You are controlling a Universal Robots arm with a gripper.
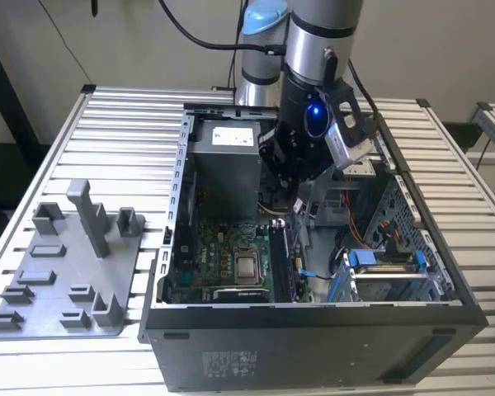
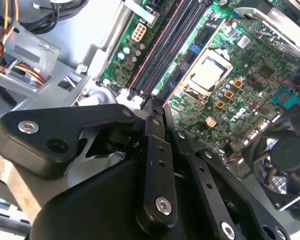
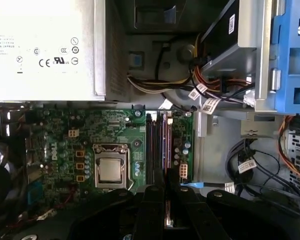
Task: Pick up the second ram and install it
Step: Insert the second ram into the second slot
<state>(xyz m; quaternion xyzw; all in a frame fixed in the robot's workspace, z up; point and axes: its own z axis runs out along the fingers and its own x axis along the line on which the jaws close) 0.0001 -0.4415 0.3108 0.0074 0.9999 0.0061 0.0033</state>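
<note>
**A:** Nearest to the wrist cameras?

**B:** The gripper (image 3: 165, 187), black, with fingers (image 3: 152, 210) drawn narrow. Closed on a thin purplish edge between them: the second ram (image 3: 163, 145), seen edge-on in the first wrist view.

**A:** And where along the board?

**B:** Lying in line with the memory slots (image 3: 152, 145), from between the fingers and on along the slot. Impossible to tell whether fully seated or only resting there. In the second wrist view, gripper (image 2: 157, 106) with tips right at the near end of the same slots (image 2: 165, 50).

**A:** Beside the slots?

**B:** The green motherboard (image 3: 65, 150), and on it the bare silver processor (image 3: 110, 170) in its square frame, near the slots but apart from them. Also visible in the second wrist view (image 2: 207, 72).

**A:** Farther on?

**B:** Beyond the board, the grey power supply (image 3: 40, 50). On the other side, a bright blue drive bracket (image 3: 295, 55), with bundles of coloured wires between.

**A:** From the exterior view?

**B:** Gripper (image 1: 293, 194) lowered into the open computer case (image 1: 313, 346). Well apart, at the exterior view's left, a grey plastic tray (image 1: 33, 322) with upright posts, lying on the slatted table (image 1: 124, 124).
</note>
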